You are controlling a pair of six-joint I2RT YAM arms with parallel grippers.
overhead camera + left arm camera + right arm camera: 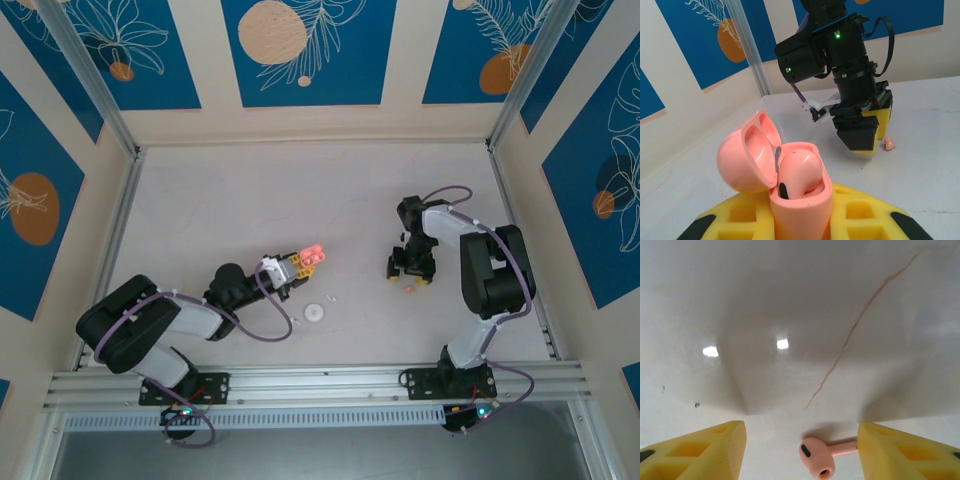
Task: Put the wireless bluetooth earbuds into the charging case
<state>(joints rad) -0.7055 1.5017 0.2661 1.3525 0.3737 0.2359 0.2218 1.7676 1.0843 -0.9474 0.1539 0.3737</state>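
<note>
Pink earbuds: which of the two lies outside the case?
The pink earbud lying on the table between the open fingers of the right gripper. The other earbud sits inside the open pink case held by the left gripper.

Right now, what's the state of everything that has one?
pink case: lid open, held
seated pink earbud: in pink case
loose pink earbud: lying on table, between right gripper's fingers
left gripper: shut on pink case
right gripper: open
white case: on table, lid unclear

Two cases [797, 215], two pink earbuds [817, 457]
</note>
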